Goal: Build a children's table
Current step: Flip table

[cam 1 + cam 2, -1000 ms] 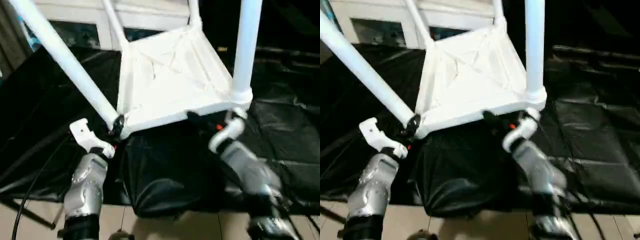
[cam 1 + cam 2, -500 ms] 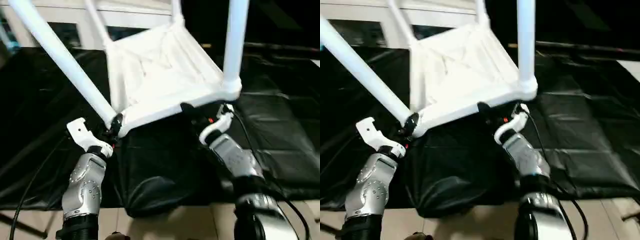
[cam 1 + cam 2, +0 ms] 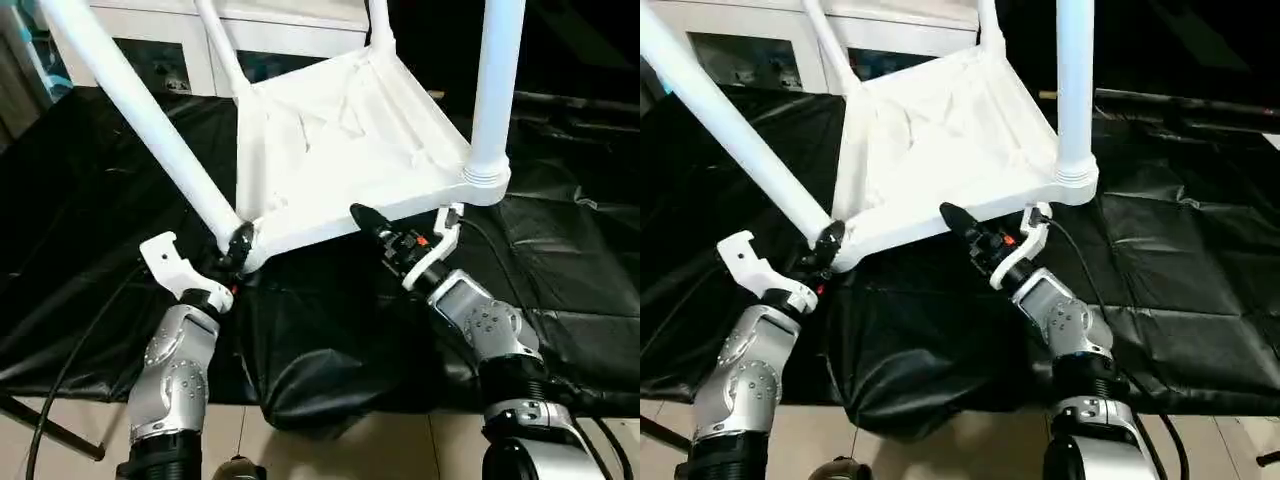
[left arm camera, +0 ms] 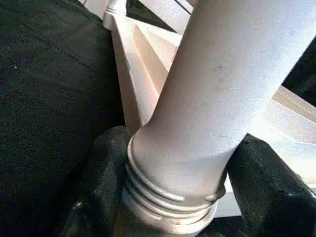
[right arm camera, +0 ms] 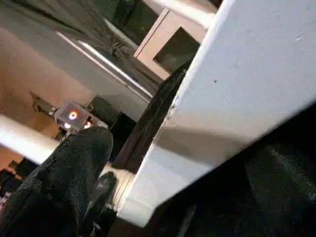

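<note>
No readable text, labels, brands, numbers or signs on any surface.

A black, shiny sheet (image 3: 560, 290) covers the surface, with many folds, and it hangs over the near edge. Below it is a beige tiled floor (image 3: 940, 450). Behind stands a white cabinet (image 3: 200, 40) with glass doors. The far right side is dark.
</note>
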Available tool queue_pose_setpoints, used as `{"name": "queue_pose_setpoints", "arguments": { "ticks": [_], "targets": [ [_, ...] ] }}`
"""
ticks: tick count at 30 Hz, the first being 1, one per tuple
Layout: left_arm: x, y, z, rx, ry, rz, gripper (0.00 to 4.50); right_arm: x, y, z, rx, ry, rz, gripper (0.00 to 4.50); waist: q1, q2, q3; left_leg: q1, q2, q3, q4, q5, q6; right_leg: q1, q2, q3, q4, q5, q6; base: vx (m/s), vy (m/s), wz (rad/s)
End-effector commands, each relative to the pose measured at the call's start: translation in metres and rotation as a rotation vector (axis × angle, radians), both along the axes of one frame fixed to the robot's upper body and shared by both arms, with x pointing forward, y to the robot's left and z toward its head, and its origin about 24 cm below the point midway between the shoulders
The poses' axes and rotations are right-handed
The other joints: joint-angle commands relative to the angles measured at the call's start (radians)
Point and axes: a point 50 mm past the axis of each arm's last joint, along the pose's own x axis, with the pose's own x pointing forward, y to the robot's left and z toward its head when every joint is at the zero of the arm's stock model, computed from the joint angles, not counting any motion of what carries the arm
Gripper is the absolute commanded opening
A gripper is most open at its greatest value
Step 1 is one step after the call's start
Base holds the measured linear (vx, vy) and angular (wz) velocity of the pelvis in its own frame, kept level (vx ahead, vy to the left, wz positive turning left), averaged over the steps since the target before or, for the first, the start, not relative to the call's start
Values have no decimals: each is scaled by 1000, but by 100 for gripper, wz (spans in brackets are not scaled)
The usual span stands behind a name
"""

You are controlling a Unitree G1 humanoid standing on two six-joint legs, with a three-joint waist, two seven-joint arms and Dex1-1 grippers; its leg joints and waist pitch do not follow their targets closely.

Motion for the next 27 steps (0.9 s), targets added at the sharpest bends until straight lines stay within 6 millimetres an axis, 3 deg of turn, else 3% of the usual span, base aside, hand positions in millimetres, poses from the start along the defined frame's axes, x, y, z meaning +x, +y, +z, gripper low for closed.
{"name": "queue_pose_setpoints", "arguments": {
  "ticks": [1,4,8,15,16,17,19,20,27],
  "targets": [
    [3,-13,11,-78,-60,-58,285,11,2,7,-9,4,-56,450,-3,9,-72,35,60,-27,-76,-184,-24,40,-77,48,-72,-108,-193,0,0,0],
    [3,-15,12,-74,-58,-78,285,23,15,9,26,43,-94,450,-7,11,-74,34,58,-25,-74,-196,-28,41,-78,48,-69,-95,-206,0,0,0],
    [2,-16,11,-69,-53,-88,285,32,23,16,93,70,-133,450,-5,11,-77,34,59,-24,-71,-153,-5,44,-75,46,-61,-18,-220,0,0,0],
    [-1,-16,10,-62,-49,-93,285,44,24,16,124,169,-236,450,-12,12,-76,33,58,-23,-71,-168,-2,45,-76,45,-61,-37,-225,0,0,0],
    [-1,-16,10,-61,-50,-94,285,45,24,16,123,173,-238,423,-15,-7,-76,32,59,-20,-70,-160,6,47,-74,45,-62,-28,-223,0,0,0],
    [-2,-16,10,-61,-50,-95,285,45,24,16,121,177,-241,416,-11,3,-77,31,59,-23,-70,-143,14,49,-77,44,-57,-19,-224,0,0,0],
    [-3,-17,10,-64,-48,-100,285,46,24,16,136,176,-242,413,-15,3,-77,31,58,-21,-68,-136,22,47,-75,45,-57,-10,-227,0,0,0],
    [-3,-17,10,-65,-47,-101,285,46,24,16,140,177,-243,387,-15,3,-76,31,58,-20,-68,-142,25,46,-76,45,-60,-23,-227,0,0,0],
    [-3,-18,9,-64,-43,-111,285,48,23,14,128,191,-266,328,-15,9,-76,34,60,-21,-68,-152,19,44,-75,44,-60,-36,-229,0,0,0]
  ]
}}
